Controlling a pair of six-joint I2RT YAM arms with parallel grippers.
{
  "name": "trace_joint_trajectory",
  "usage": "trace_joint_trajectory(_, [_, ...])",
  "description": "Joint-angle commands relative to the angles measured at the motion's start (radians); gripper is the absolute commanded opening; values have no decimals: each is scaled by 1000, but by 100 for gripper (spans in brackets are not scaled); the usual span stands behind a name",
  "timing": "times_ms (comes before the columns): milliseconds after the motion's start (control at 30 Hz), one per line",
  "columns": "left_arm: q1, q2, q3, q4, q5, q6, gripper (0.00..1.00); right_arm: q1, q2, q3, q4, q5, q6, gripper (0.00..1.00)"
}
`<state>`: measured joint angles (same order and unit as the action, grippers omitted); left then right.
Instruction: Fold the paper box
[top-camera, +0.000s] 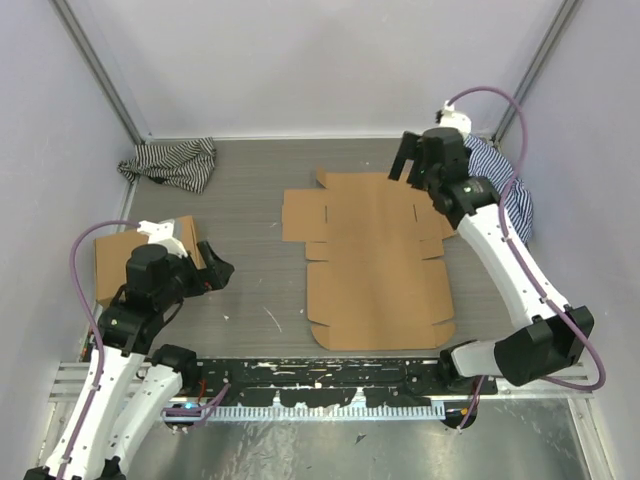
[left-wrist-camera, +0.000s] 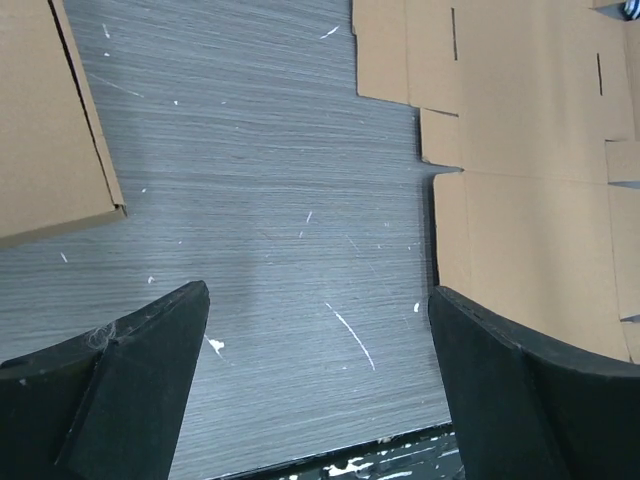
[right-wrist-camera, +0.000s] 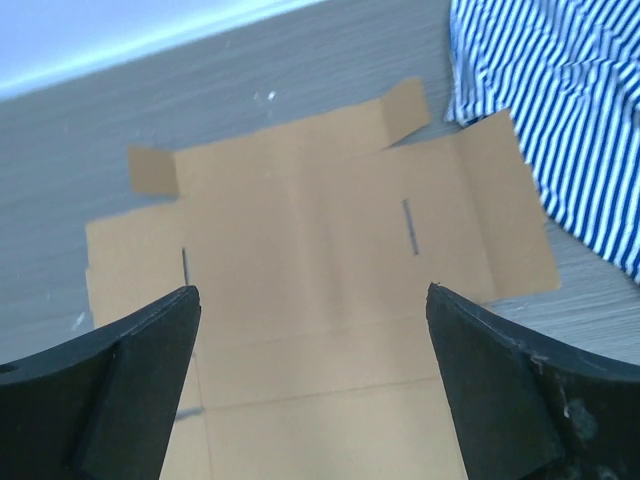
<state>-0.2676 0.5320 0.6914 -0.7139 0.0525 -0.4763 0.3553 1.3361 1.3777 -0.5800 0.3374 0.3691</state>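
Observation:
The paper box (top-camera: 375, 255) lies unfolded and flat in the middle of the table, a brown die-cut sheet with flaps and slits. It also shows in the right wrist view (right-wrist-camera: 320, 260) and at the right of the left wrist view (left-wrist-camera: 530, 170). My right gripper (top-camera: 408, 160) is open and empty, raised above the sheet's far right corner; its fingers (right-wrist-camera: 130, 380) frame the sheet. My left gripper (top-camera: 218, 270) is open and empty, raised over bare table left of the sheet; its fingertips are well short of the sheet's left edge.
A second flat brown cardboard box (top-camera: 125, 260) lies at the left under my left arm, seen also in the left wrist view (left-wrist-camera: 45, 120). A striped cloth (top-camera: 170, 162) lies at the back left, another (top-camera: 505, 190) at the right. Walls enclose the table.

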Motion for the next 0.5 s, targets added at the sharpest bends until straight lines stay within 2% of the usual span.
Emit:
trace_joint_trajectory(0, [1, -11, 28, 24, 59, 20, 98, -88, 1, 91, 52, -83, 27, 100])
trace_joint_trajectory(167, [7, 23, 22, 97, 82, -31, 98, -178, 8, 66, 58, -130, 94, 100])
trace_joint_trajectory(333, [7, 121, -3, 202, 56, -139, 100, -405, 49, -68, 32, -393, 204, 98])
trace_joint_trajectory(400, [8, 175, -21, 256, 65, -181, 94, -482, 26, -151, 49, -409, 222, 97])
trace_joint_trajectory(467, [8, 237, -33, 310, 82, -207, 84, -511, -4, -217, 53, -344, 219, 96])
